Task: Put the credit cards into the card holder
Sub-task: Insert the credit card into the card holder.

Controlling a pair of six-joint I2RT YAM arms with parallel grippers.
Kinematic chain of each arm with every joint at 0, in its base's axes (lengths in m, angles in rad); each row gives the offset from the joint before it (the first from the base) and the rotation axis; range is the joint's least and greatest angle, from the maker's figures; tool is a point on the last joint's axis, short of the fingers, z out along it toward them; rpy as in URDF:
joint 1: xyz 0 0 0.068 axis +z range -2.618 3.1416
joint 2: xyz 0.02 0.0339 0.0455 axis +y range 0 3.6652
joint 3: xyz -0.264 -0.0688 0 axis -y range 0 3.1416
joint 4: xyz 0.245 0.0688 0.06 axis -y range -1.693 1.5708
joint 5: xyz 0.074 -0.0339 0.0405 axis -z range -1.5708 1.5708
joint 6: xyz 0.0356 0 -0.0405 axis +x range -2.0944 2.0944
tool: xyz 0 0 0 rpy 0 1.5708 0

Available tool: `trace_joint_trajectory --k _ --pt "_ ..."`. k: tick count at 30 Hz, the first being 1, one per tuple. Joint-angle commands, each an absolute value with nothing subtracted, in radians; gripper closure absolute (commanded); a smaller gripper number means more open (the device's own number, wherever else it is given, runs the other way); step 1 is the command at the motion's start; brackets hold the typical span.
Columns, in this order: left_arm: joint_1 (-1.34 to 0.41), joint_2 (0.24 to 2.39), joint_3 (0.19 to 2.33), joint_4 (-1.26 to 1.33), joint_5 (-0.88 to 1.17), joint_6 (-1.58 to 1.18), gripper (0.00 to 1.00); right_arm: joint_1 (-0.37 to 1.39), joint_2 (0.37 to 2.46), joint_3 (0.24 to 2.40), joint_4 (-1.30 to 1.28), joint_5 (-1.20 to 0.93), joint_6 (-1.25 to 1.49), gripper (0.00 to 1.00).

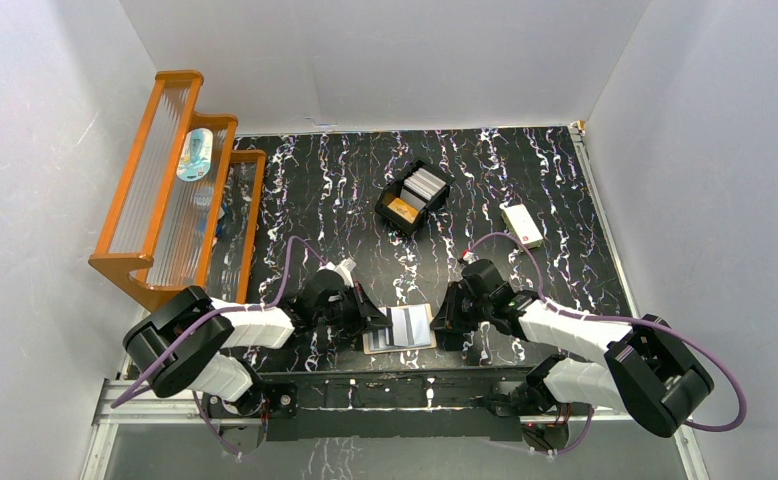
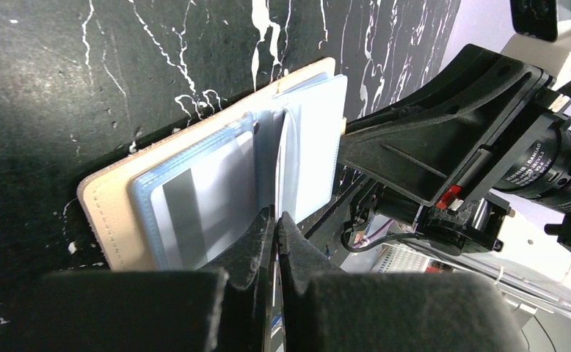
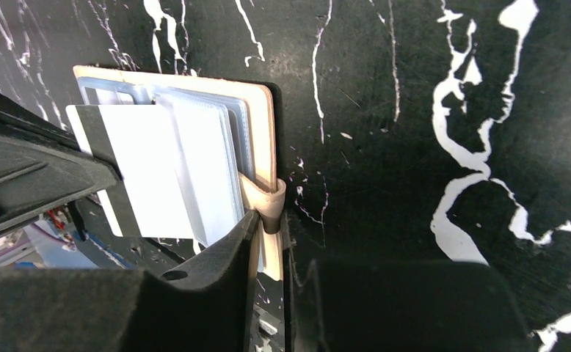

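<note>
Holder [image 2: 106, 213] was found open between both tools. Left tool [image 2: 275, 216] was pressed together on the white card, at a sleeve [image 2: 308, 147]. Right tool [image 3: 271, 235] was pinched on the tab [image 3: 264, 199]. Card [image 2: 194, 198] looked half-seated, so a slow, square push was called for, with the holder kept pinned to the surface [image 2: 62, 88].

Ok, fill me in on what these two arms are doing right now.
The card holder lies open at the near edge, between the arms. The right hand is clamped on its tabbed edge. The left hand is shut, pinching a white card with a dark stripe. The card sits at the sleeves; whether it is fully in, I cannot tell. More cards wait in the black tray farther back.
</note>
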State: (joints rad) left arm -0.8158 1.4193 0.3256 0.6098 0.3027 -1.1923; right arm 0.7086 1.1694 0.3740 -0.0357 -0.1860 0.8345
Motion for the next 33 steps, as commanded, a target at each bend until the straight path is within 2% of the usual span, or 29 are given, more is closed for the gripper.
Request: trace_joint_trajectory --k 1,7,19,26,33 --pt "-0.827 1.446 0.336 0.644 0.321 -1.167 1.00 0.724 1.153 0.428 -0.180 -0.118 0.803 0.74" --pt "-0.828 1.462 0.332 0.657 0.313 -1.167 1.00 0.723 1.084 0.488 -0.258 -0.070 0.793 0.73" --pt "-0.828 1.487 0.340 0.655 0.263 -1.126 1.00 0.732 1.103 0.407 -0.049 -0.217 0.846 0.76" --pt "-0.828 1.477 0.324 0.654 0.241 -1.127 1.00 0.743 1.146 0.390 -0.058 -0.209 0.846 0.85" --pt "-0.845 1.477 0.313 0.687 0.207 -1.160 1.00 0.771 1.176 0.365 -0.023 -0.209 0.879 0.89"
